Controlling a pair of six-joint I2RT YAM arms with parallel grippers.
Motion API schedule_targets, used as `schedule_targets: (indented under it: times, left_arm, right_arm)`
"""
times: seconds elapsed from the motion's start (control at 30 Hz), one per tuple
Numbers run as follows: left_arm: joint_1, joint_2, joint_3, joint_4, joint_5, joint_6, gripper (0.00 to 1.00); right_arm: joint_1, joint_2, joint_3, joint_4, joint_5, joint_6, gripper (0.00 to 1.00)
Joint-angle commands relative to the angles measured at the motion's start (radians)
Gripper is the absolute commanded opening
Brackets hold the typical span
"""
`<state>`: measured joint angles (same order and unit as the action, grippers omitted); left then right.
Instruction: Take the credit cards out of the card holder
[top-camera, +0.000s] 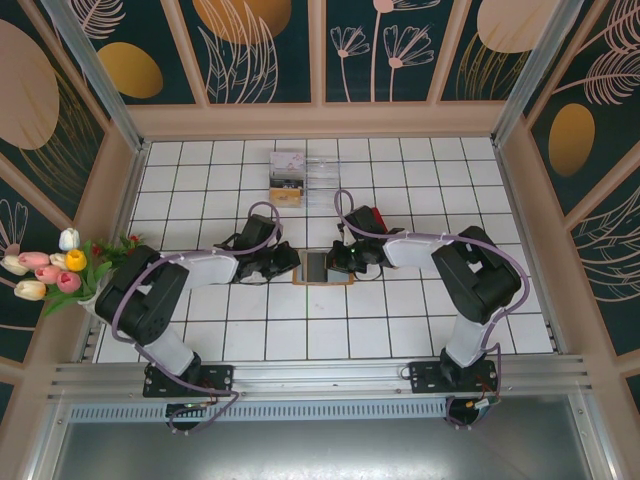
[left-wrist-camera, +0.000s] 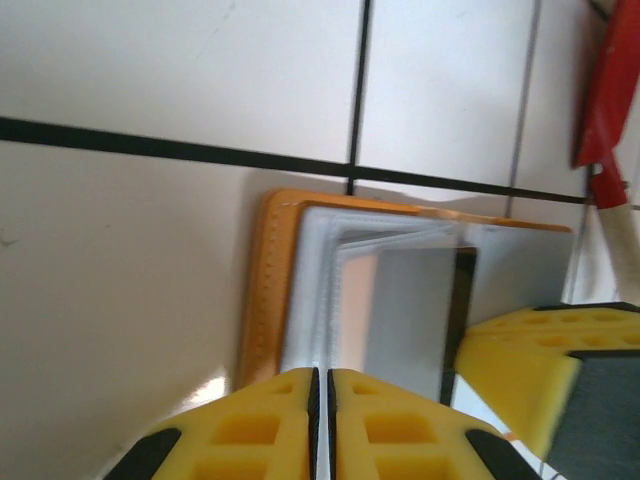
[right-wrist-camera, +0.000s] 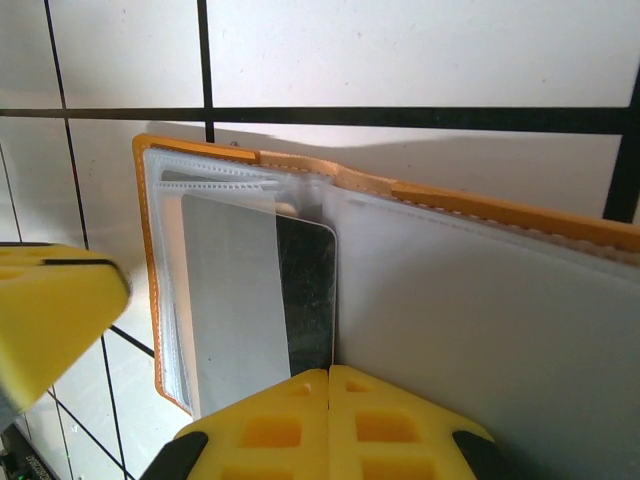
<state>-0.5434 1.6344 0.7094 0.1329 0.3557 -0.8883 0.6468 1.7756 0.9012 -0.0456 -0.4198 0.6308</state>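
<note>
The tiled worktop (top-camera: 400, 320) carries the card holder (top-camera: 325, 268) at mid-frame of the top view, lying open (orange rim, pale inner sleeves). The left gripper (top-camera: 292, 262) sits at its left edge and the right gripper (top-camera: 336, 262) at its right. The left fingers (left-wrist-camera: 250, 430) stand narrow, with a thin slit between them; whether they pinch anything cannot be told. The right fingers (right-wrist-camera: 400, 430) are pressed together over the middle of the holder. A dark card (right-wrist-camera: 305, 290) lies in the left panel, looking grey where the clear sleeve covers it.

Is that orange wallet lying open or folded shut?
Open: the card holder lies spread, clear inner sleeves facing up, a dark card tucked inside.
</note>
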Motion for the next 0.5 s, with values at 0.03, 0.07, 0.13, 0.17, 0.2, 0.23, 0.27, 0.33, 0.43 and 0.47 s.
schedule_targets:
  times: [0.03,0.07,0.13,0.17,0.2,0.23,0.27,0.33,0.43,0.47]
  left_arm:
    - [-0.002,-0.026,0.012,0.047,0.051,0.012,0.14]
    - [-0.005,-0.016,0.013,0.069,0.069,0.008,0.13]
    - [-0.011,0.005,0.023,0.086,0.075,0.004,0.12]
    - [-0.015,0.016,0.028,0.093,0.074,0.003,0.12]
    - [-0.018,0.027,0.030,0.097,0.068,-0.001,0.12]
    - [-0.019,0.037,0.030,0.105,0.064,-0.007,0.11]
    - [-0.021,0.049,0.028,0.117,0.064,-0.011,0.11]
    - [-0.022,0.068,0.016,0.142,0.065,-0.020,0.11]
    - [-0.023,0.087,-0.001,0.170,0.062,-0.017,0.11]
    - [-0.022,0.108,-0.002,0.170,0.061,-0.015,0.11]
  right_arm:
    - [-0.007,0.010,0.002,-0.022,0.009,0.004,0.06]
    - [-0.008,0.015,0.005,-0.022,0.007,0.005,0.06]
    - [-0.008,0.021,0.013,-0.025,0.005,0.004,0.06]
    - [-0.007,0.026,0.019,-0.034,0.007,0.004,0.06]
    - [-0.008,0.029,0.023,-0.039,0.007,0.001,0.06]
    - [-0.007,0.030,0.022,-0.041,0.007,0.000,0.06]
    - [-0.007,0.031,0.022,-0.043,0.010,-0.001,0.06]
    - [-0.007,0.033,0.024,-0.047,0.017,-0.002,0.06]
    - [-0.007,0.035,0.025,-0.041,0.020,0.001,0.06]
    - [-0.007,0.037,0.023,-0.036,0.019,0.002,0.06]
